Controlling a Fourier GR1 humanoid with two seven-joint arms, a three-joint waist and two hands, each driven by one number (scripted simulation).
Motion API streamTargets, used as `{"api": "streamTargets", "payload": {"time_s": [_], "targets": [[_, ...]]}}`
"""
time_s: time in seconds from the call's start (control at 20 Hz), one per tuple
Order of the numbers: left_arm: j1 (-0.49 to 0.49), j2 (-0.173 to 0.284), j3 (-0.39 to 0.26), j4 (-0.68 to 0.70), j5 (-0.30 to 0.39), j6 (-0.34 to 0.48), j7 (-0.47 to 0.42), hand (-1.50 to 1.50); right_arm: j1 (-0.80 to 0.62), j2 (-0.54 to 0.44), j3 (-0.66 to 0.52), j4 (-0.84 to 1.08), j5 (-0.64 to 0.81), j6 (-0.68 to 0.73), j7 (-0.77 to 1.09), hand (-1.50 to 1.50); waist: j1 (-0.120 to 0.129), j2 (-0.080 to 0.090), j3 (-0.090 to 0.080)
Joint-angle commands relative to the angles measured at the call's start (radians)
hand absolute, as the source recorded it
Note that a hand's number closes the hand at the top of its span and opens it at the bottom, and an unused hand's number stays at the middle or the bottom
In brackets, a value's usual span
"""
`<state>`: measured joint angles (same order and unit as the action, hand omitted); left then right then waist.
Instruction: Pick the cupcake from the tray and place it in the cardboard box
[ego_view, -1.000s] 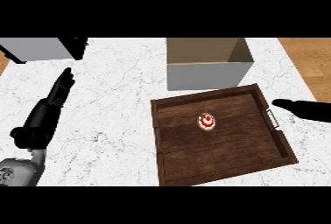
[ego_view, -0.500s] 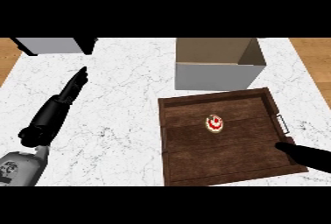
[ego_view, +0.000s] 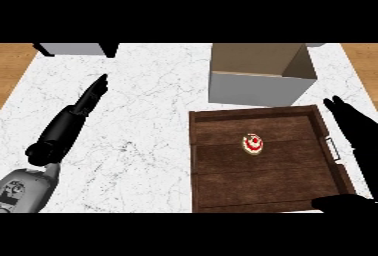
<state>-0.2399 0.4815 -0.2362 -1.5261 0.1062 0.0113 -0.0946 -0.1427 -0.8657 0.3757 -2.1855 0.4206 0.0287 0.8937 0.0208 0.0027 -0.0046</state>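
So far nothing of the task is done, judging from how things lie. The desk, white and marbled, carries a dark wooden tray at about 5 o'clock from its middle, and an open cardboard box just beyond the tray's far edge, at 12 o'clock from it; what shows of the box's inside looks bare. The left hand lies out over the desk at 9 o'clock, well apart from the tray, its fingers straight and holding nothing. The right hand is over the tray's right rim at 3 o'clock, fingers straight, pointing toward 11 o'clock, with nothing in them. The cupcake, red and white on top, sits upright near the tray's middle, untouched, apart from both hands. Left to do, as I judge it: reach in, grasp, lift, carry over to the box and set it inside.
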Motion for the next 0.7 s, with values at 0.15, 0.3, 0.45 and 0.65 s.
{"api": "streamTargets", "payload": {"time_s": [0.15,0.3,0.45,0.65], "targets": [[-0.002,-0.027,-0.024,0.010,-0.011,-0.027,0.002,0.00,-0.287,0.128,0.173,0.078,-0.039,0.264,0.339,-1.50,0.027,0.003,0.000],[-0.034,-0.025,0.005,0.019,-0.013,-0.024,0.004,0.00,-0.329,0.226,0.247,0.143,-0.017,0.278,0.409,-1.50,0.011,0.000,0.001],[-0.019,-0.033,0.005,0.037,-0.025,-0.016,-0.007,0.00,-0.381,0.286,0.274,0.214,-0.034,0.301,0.466,-1.50,0.008,-0.002,0.001],[-0.052,-0.032,0.023,0.037,-0.037,-0.003,0.028,0.00,-0.404,0.384,0.294,0.307,-0.028,0.274,0.505,-1.50,-0.006,-0.003,0.002]]}}
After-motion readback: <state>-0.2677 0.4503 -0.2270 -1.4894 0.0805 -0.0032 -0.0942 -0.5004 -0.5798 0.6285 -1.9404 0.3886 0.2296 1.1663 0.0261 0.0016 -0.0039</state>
